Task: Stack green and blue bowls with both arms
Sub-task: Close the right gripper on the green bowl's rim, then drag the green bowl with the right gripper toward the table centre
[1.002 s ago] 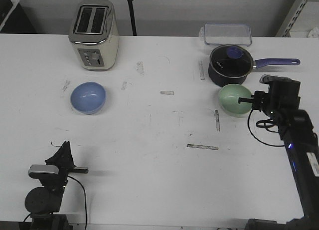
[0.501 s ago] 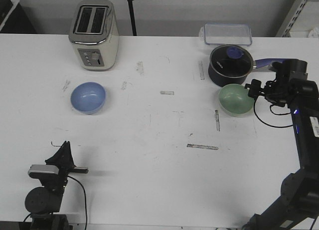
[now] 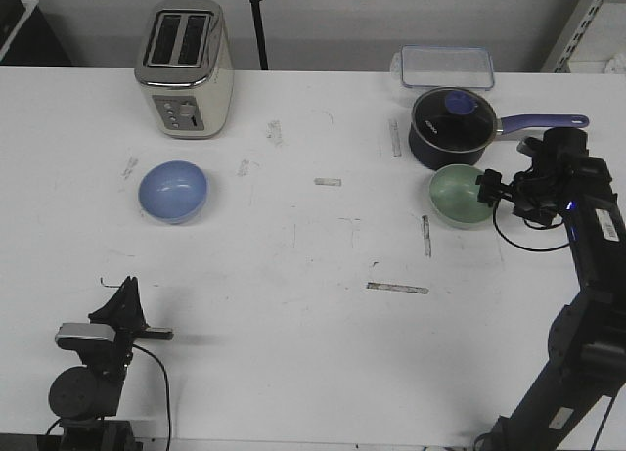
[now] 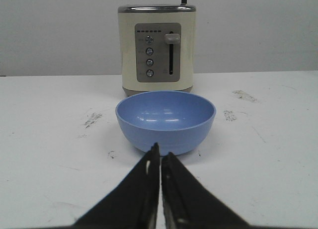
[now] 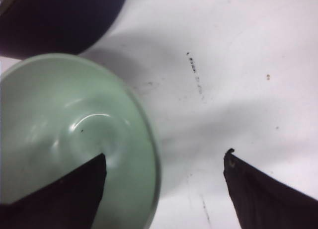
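Observation:
The pale blue bowl point(image 3: 173, 191) sits upright at the left, in front of the toaster. In the left wrist view it point(image 4: 166, 120) is just beyond my left gripper point(image 4: 160, 150), which is shut and empty. That gripper point(image 3: 125, 287) is held in the air near the table's front left edge. The mint green bowl point(image 3: 458, 195) sits at the right, beside the saucepan. My right gripper point(image 3: 488, 186) is open at that bowl's right rim. In the right wrist view point(image 5: 165, 154) one finger is over the inside of the green bowl point(image 5: 59, 129) and the other is outside over the table.
A cream toaster point(image 3: 184, 67) stands at the back left and also shows in the left wrist view point(image 4: 156, 47). A dark navy saucepan point(image 3: 450, 126) with a lid and long handle sits just behind the green bowl. A clear plastic box point(image 3: 445, 67) lies behind it.
The right arm's wrist turned and came down, then settled with the gripper still at the green bowl's right rim. The bowls and the left arm have not moved.

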